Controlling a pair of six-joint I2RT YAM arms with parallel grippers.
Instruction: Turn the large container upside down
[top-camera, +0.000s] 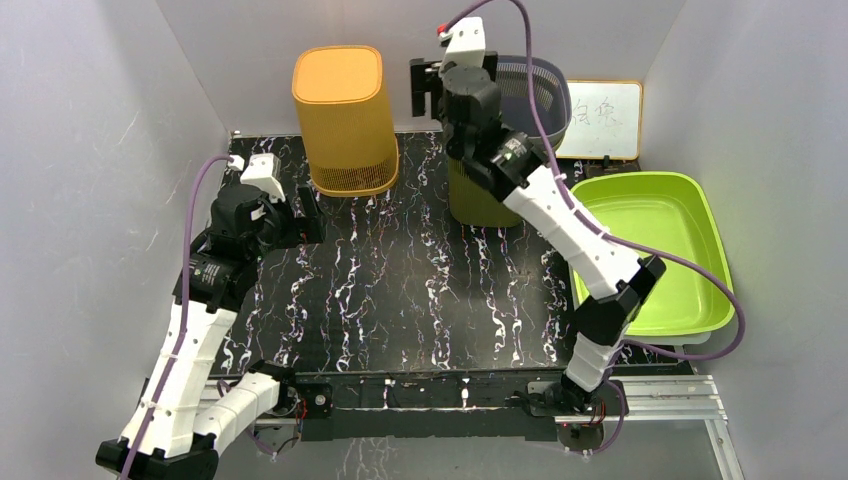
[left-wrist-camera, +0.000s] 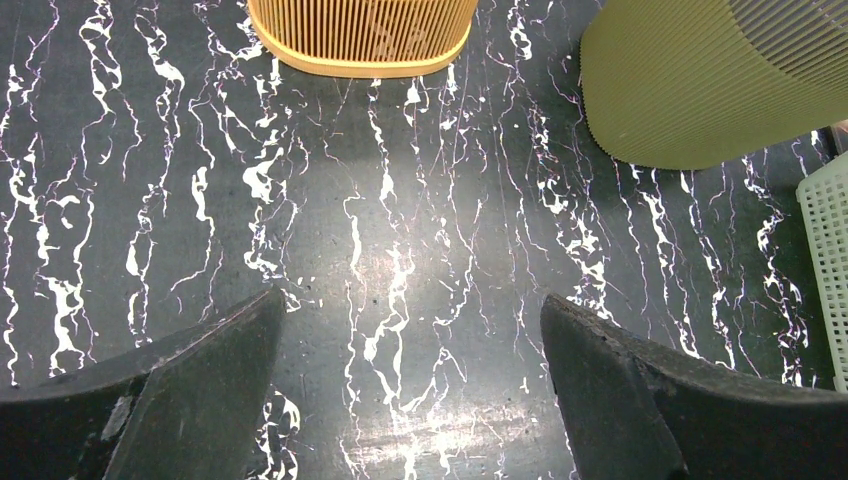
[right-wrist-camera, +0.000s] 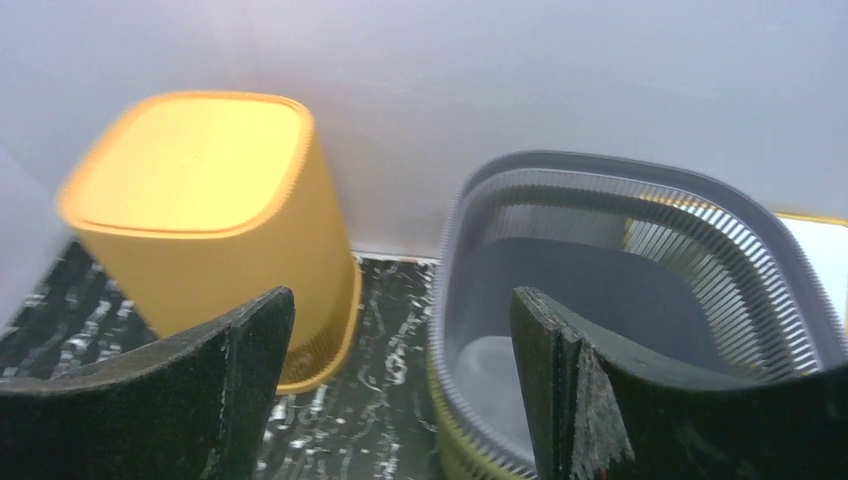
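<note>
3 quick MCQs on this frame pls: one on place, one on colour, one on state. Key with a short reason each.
1. Where does the lime tray sit?
A) far right
B) far left
C) front centre

2. What colour is the bin that stands with its closed base up?
A) grey
B) orange
C) blue

3. How does the grey basket stand?
A) upside down
B) on its side
C) upright, mouth up

Key:
1 A: the top view shows the lime tray at the right edge.
2 B: the top view shows the bin's solid orange base facing up.
3 C: the right wrist view looks down into the grey basket's open inside.
</note>
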